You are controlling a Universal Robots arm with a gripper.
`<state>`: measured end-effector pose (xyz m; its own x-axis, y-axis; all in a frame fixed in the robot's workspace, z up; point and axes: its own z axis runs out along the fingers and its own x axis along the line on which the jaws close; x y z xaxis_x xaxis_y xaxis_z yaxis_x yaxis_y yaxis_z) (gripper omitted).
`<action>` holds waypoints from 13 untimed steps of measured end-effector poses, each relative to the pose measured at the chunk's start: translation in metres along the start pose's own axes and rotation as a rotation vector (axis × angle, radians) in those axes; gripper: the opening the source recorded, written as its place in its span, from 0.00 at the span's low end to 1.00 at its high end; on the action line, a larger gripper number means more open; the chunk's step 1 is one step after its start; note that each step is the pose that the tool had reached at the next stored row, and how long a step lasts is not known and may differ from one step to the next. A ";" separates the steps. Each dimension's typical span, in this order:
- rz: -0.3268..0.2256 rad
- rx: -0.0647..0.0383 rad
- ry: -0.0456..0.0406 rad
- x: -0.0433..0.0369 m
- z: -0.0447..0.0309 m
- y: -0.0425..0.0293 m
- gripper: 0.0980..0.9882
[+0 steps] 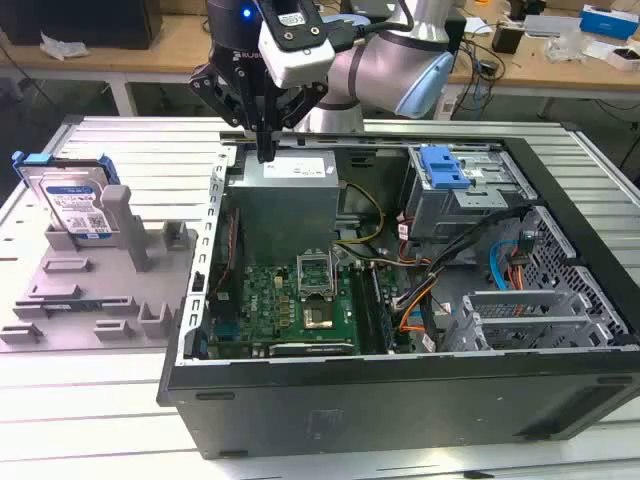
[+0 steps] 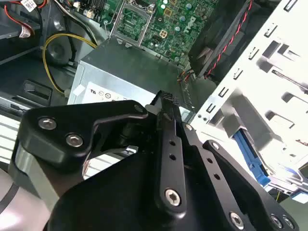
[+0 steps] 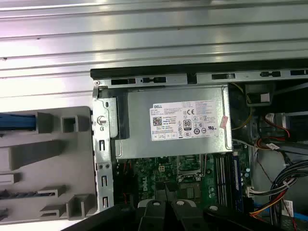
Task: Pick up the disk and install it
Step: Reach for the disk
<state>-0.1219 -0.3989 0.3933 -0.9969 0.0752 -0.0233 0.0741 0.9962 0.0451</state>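
Since it stands on edge in a grey rack (image 1: 120, 290) at the exterior view's left, the disk (image 1: 75, 205) looks easy to grab. The gripper (image 1: 265, 153) hangs over the silver box (image 1: 285, 200) in the computer case (image 1: 400, 405), fingers pressed together, holding nothing.

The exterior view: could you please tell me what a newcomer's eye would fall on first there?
The open computer case sits in the middle, its green motherboard laid bare. The robot's black hand hangs shut and empty just above the grey power supply inside the case. At the exterior view's left, the disk stands on edge in a grey fixture, untouched.
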 end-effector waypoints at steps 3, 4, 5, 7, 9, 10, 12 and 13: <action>0.000 0.000 0.0000 0.0000 0.0000 0.0000 0.01; 0.000 0.000 0.0000 0.0000 0.0000 0.0000 0.01; 0.000 0.000 0.0000 0.0000 0.0000 0.0000 0.01; 0.000 0.000 0.0000 0.0000 0.0000 0.0000 0.01; 0.000 0.000 0.0000 0.0000 0.0000 0.0000 0.01; 0.000 0.000 0.0000 0.0000 0.0000 0.0000 0.01; 0.000 0.000 0.0000 0.0010 0.0000 0.0002 0.01; 0.001 0.000 0.0000 0.0082 -0.0001 0.0013 0.01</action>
<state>-0.1300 -0.3970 0.3933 -0.9968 0.0759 -0.0233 0.0748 0.9962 0.0451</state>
